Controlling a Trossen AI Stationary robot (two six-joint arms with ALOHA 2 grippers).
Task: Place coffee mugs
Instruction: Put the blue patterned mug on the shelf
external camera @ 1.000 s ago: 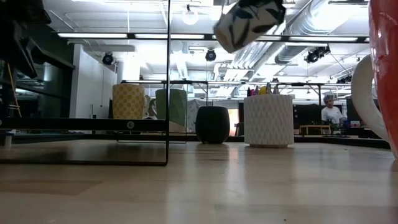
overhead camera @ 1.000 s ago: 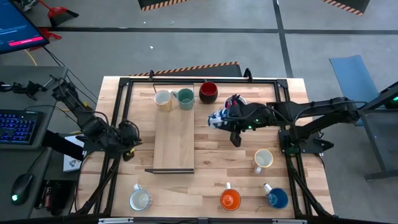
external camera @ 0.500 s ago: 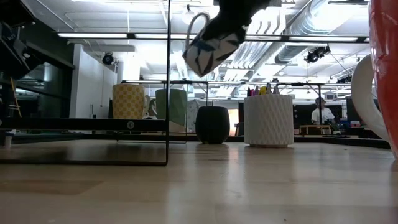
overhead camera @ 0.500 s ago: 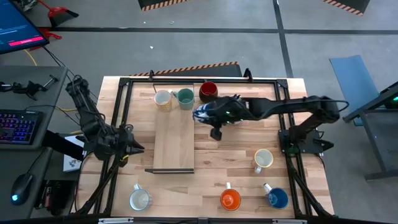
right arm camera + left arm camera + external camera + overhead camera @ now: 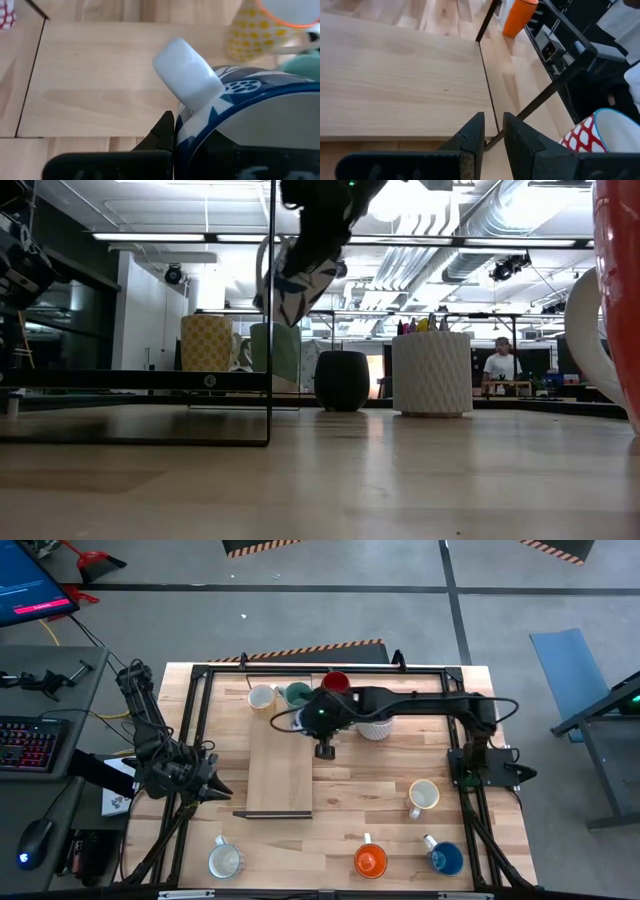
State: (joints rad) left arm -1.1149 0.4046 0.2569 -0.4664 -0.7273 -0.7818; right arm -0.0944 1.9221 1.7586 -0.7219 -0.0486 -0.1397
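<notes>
Blue-white patterned mug (image 5: 297,280) tilted in air above board (image 5: 280,775), near teal mug (image 5: 297,693) and yellow mug (image 5: 262,698). R gripper (image 5: 305,721) clamped on its rim. L gripper (image 5: 491,137) slightly ajar, empty, at table (image 5: 390,780) left edge.

High cam overhead, low cam table-level (wrists close-up); all share board (image 5: 280,765).

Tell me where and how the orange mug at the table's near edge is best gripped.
A judgement: the orange mug stands upright with its mouth open upward and its small white handle pointing toward the table's middle. Coming straight down and pinching the rim wall on the side away from the handle looks best. The mugs on either side stand well apart, leaving the fingers room.
</notes>
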